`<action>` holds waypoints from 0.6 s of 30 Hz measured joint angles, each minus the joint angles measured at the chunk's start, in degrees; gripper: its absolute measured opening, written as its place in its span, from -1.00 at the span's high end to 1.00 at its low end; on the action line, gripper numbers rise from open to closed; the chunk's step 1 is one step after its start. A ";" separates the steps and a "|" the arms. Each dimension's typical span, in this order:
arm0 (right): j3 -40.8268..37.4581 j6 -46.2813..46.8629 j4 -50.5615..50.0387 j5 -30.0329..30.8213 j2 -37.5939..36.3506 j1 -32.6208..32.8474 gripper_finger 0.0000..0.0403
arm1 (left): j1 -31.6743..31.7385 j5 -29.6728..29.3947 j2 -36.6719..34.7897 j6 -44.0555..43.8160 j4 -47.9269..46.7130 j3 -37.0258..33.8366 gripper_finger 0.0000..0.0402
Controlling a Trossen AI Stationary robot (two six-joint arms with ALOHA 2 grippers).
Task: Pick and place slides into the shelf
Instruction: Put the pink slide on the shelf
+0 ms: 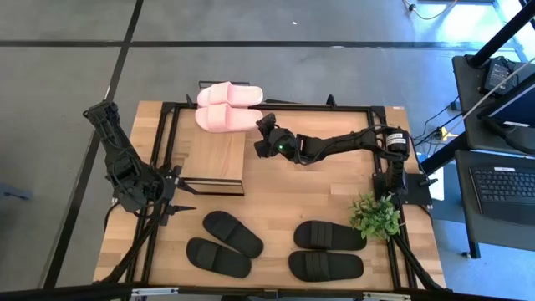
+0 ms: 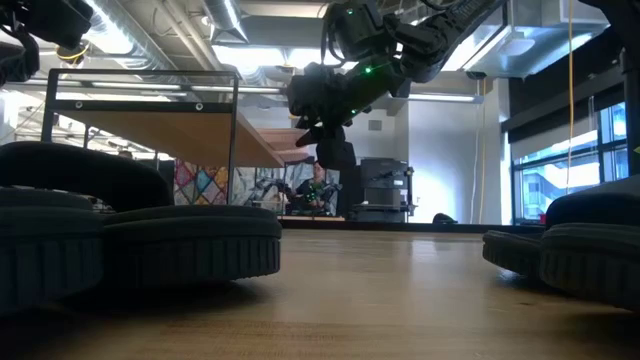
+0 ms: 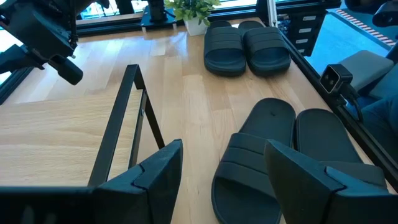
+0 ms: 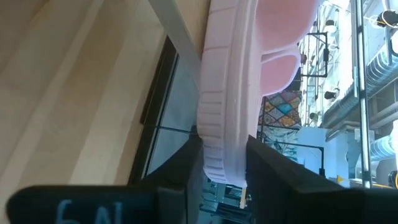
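Two light pink slides point(image 1: 226, 107) lie side by side at the far end of the shelf's light-wood top board point(image 1: 216, 157). My right gripper point(image 1: 265, 134) reaches in from the table's right and is shut on the end of the nearer pink slide point(image 4: 230, 81). My left gripper point(image 3: 230, 180) is open and hovers by the shelf's near left corner point(image 1: 180, 194), touching nothing. It looks over one black pair point(image 3: 273, 155) lying flat on the table point(image 1: 224, 244). The other black pair point(image 1: 328, 249) lies flat to the right. My right gripper pinches the nearer pink slide between its two fingers point(image 4: 186, 168) at the sole's end point(image 4: 224, 152) that points toward the table's right. The fingers come roughly level from the table's right, along the slide's length. I cannot tell whether the slide rests on the shelf top.
A small potted plant point(image 1: 374, 216) stands near the table's right edge. Black frame rails point(image 1: 167, 134) run around the tabletop. The shelf's black metal leg point(image 3: 121, 118) stands close to my left gripper. Bare wood point(image 1: 301, 192) lies between the shelf and the black pairs.
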 joint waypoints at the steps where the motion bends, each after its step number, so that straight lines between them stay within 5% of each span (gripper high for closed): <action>1: 0.00 0.03 -0.02 0.06 -0.01 0.00 0.45 | 0.01 0.00 0.00 -0.01 0.00 0.00 -0.08; 18: 0.00 0.08 -0.06 1.05 -0.01 0.02 0.44 | 0.01 0.00 0.00 -0.01 -0.01 0.00 -0.08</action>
